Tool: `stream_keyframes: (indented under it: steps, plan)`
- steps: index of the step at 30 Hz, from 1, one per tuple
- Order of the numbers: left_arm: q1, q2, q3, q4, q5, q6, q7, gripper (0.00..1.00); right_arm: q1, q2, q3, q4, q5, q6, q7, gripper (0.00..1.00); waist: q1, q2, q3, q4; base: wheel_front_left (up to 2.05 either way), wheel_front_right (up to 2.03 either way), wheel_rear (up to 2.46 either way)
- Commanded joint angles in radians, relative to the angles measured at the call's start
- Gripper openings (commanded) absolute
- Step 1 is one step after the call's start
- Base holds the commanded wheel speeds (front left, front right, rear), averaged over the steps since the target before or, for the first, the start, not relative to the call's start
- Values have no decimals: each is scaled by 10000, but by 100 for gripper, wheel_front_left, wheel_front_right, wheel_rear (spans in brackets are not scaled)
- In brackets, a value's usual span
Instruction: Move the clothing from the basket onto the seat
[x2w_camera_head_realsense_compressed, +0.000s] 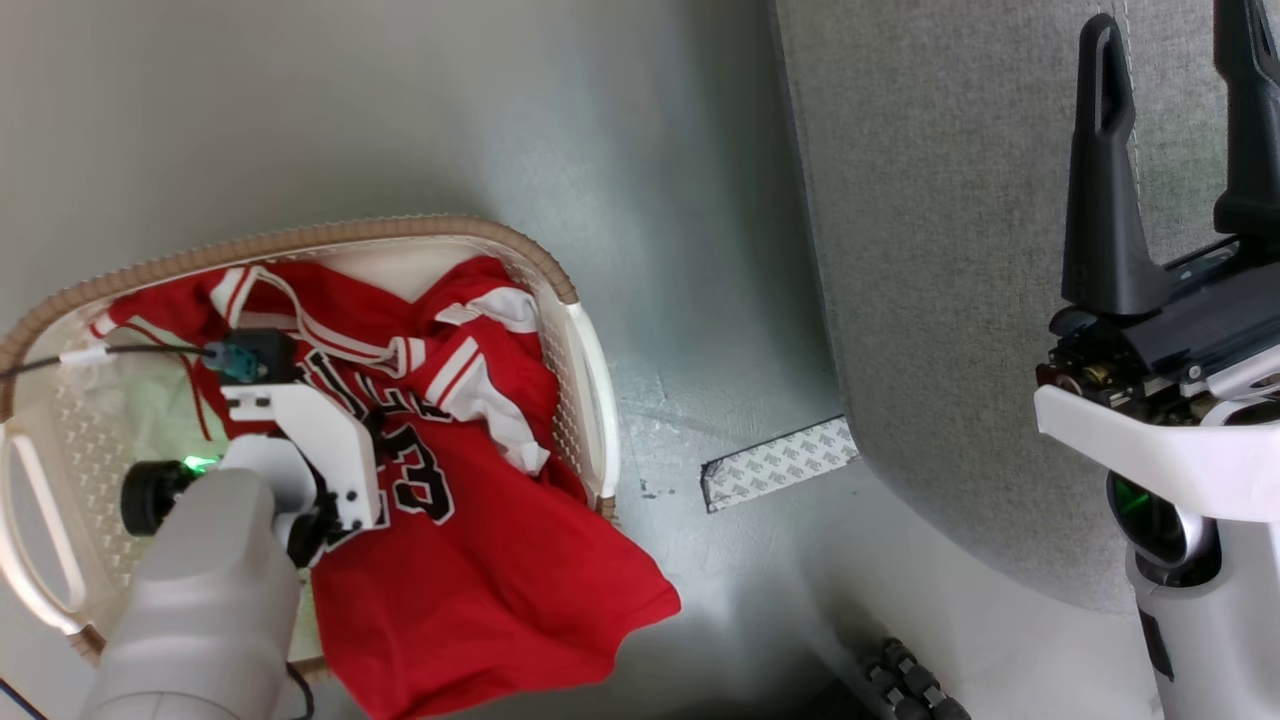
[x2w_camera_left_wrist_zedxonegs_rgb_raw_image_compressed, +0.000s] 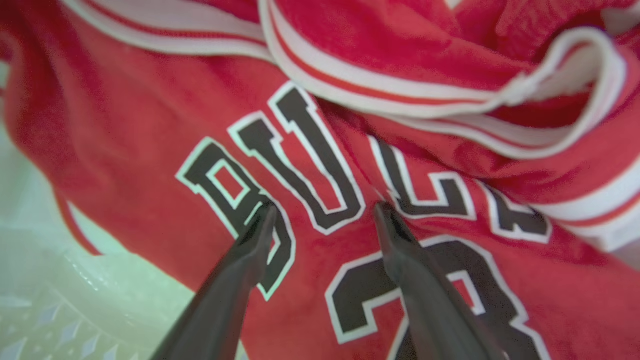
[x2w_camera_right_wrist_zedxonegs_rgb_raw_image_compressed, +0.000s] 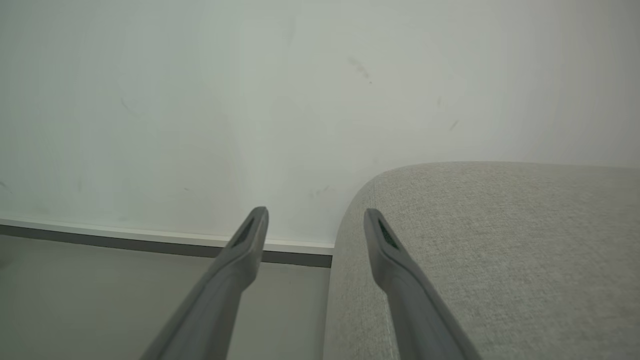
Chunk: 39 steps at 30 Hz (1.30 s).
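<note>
Red clothing (x2w_camera_head_realsense_compressed: 480, 560) with white stripe trim fills the cream basket (x2w_camera_head_realsense_compressed: 590, 370) at the lower left of the head view, and the jersey's hem spills over the near rim. The jersey (x2w_camera_left_wrist_zedxonegs_rgb_raw_image_compressed: 165, 165) with black lettering and the number 23 lies right under my left gripper (x2w_camera_left_wrist_zedxonegs_rgb_raw_image_compressed: 325, 212), which is open with its fingertips just above or at the cloth. In the head view the left wrist (x2w_camera_head_realsense_compressed: 300, 450) reaches down into the basket. My right gripper (x2w_camera_head_realsense_compressed: 1175, 45) stands open and empty over the light-grey seat (x2w_camera_head_realsense_compressed: 950, 250), whose rounded corner (x2w_camera_right_wrist_zedxonegs_rgb_raw_image_compressed: 500, 240) shows in the right wrist view.
Grey floor (x2w_camera_head_realsense_compressed: 680, 200) separates the basket from the seat. A patterned strip of tape (x2w_camera_head_realsense_compressed: 778, 462) lies on the floor beside the seat's corner. A white wall (x2w_camera_right_wrist_zedxonegs_rgb_raw_image_compressed: 250, 100) with a dark skirting line rises behind the seat. Dark ribbed parts (x2w_camera_head_realsense_compressed: 915, 680) sit at the bottom edge.
</note>
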Motion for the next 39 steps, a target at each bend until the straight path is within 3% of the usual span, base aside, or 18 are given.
stream_keyframes:
  steps: [1,2,3,4,14,24,32,39]
  plan:
    - [-138,112,-64,22,-30,-33,142,100,-58,5,-64,-63,2,26,4,100,-1,0,66,-64,0,0,0]
    - [-156,131,-90,24,-48,-37,211,85,-20,3,-102,-62,-3,26,3,100,-1,0,82,-66,0,0,0]
    - [-178,148,-117,27,-62,-43,204,37,10,-2,-129,-56,-6,26,4,100,-1,0,90,-59,0,0,0]
    - [-206,156,-133,29,-83,-51,116,0,28,-5,-151,-39,-17,26,5,100,-1,0,85,-46,0,0,0]
    - [66,123,-120,34,-439,-98,-351,0,-86,87,-61,126,25,26,5,100,-1,0,-575,80,0,0,0]
    - [1089,-543,-236,35,-1079,-121,-1372,0,366,-82,-51,559,179,26,5,100,-1,0,-2920,561,0,0,0]
    - [2223,-950,-1414,-578,-1909,-111,-2117,0,965,-398,78,1144,329,26,5,100,-1,0,-5116,1016,0,0,0]
    - [3184,-940,-2746,-1597,-3067,-113,-2728,0,1640,-692,114,1549,463,26,5,100,-1,0,-6823,1536,0,0,0]
